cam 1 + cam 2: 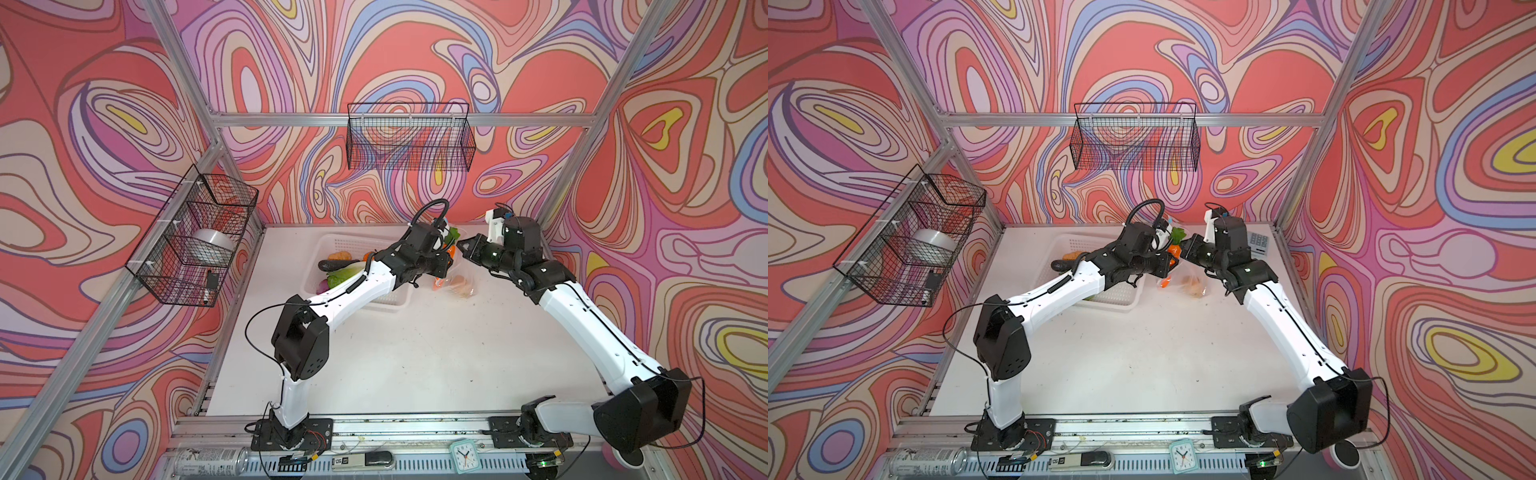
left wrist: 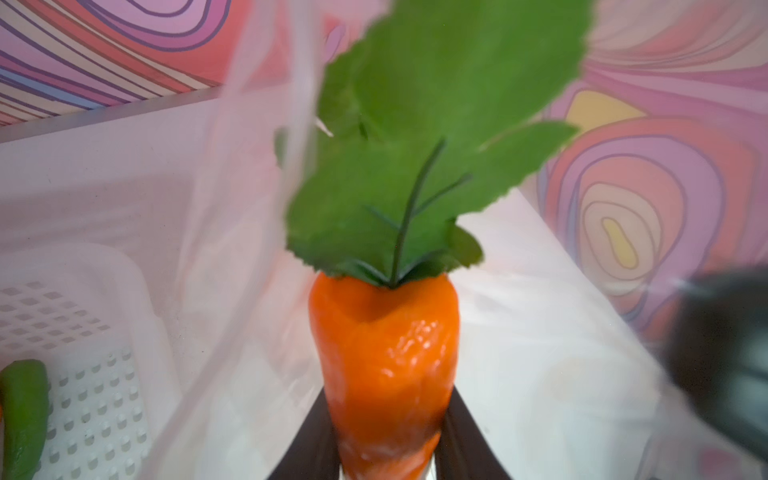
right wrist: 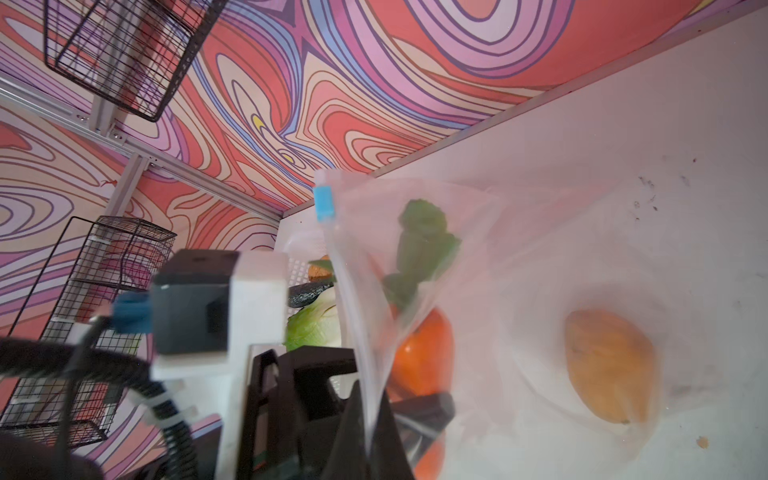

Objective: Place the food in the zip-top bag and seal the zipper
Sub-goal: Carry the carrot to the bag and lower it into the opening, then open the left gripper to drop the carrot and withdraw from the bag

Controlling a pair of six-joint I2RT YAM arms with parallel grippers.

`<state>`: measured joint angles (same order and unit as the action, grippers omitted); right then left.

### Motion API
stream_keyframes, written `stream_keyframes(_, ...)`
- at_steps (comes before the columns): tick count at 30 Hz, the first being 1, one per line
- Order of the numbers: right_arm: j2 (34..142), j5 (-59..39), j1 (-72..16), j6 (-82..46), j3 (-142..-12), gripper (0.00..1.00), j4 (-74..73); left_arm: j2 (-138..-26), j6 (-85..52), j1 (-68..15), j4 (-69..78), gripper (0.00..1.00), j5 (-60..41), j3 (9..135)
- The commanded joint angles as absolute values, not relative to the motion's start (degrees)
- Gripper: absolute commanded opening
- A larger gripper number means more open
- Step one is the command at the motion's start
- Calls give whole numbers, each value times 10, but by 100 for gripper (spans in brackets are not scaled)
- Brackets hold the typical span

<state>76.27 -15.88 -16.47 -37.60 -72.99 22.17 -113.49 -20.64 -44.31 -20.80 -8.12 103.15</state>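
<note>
My left gripper (image 2: 388, 392) is shut on the orange carrot (image 2: 386, 365), whose green leaves point away from the wrist camera. In both top views the carrot (image 1: 452, 248) (image 1: 1173, 251) hangs at the table's far side, between the two grippers. The right gripper (image 3: 370, 395) is shut on the zip-top bag's (image 3: 519, 249) mouth edge and holds it up. The zipper's light-blue slider (image 3: 323, 203) sits at the top of that edge. Through the film I see the carrot (image 3: 424, 357) and a tan potato (image 3: 606, 365) lying in the bag (image 1: 461, 282).
The white basket (image 1: 332, 241) left of the bag holds the eggplant (image 1: 334, 264), cabbage (image 1: 345, 275), onion (image 1: 323, 286) and pumpkin (image 1: 340, 255). Black wire baskets hang on the back wall (image 1: 409, 137) and the left wall (image 1: 195, 237). A grey keypad (image 1: 1260, 243) lies far right.
</note>
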Motion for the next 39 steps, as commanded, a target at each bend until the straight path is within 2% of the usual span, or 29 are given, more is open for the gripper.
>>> stream_keyframes(1, 751, -193, -164, -376, -718, 0, 175, -1186, -199, -446, -326, 32, -92, 1088)
stream_keyframes(6, 760, -206, -164, -376, -712, 0, 169, -1199, -220, -446, -322, 35, -102, 1091)
stream_keyframes(9, 760, -205, -164, -374, -712, 0, 168, -1197, -228, -446, -310, 43, -90, 1084)
stream_keyframes(11, 759, -203, -164, -372, -711, 0, 170, -1198, -232, -446, -308, 53, -89, 1087)
stream_keyframes(21, 766, -200, -164, -370, -715, 0, 179, -1173, -237, -446, -324, 75, -85, 1099)
stream_keyframes(22, 769, -200, -164, -370, -717, 0, 182, -1168, -236, -446, -330, 80, -87, 1102)
stream_keyframes(24, 773, -197, -164, -367, -721, 0, 188, -1150, -237, -446, -341, 100, -99, 1107)
stream_keyframes(32, 780, -175, -164, -362, -728, 0, 194, -1059, -232, -446, -335, 100, -106, 1075)
stream_keyframes(39, 782, -190, -164, -367, -724, 0, 184, -1047, -227, -444, -318, 100, -90, 1050)
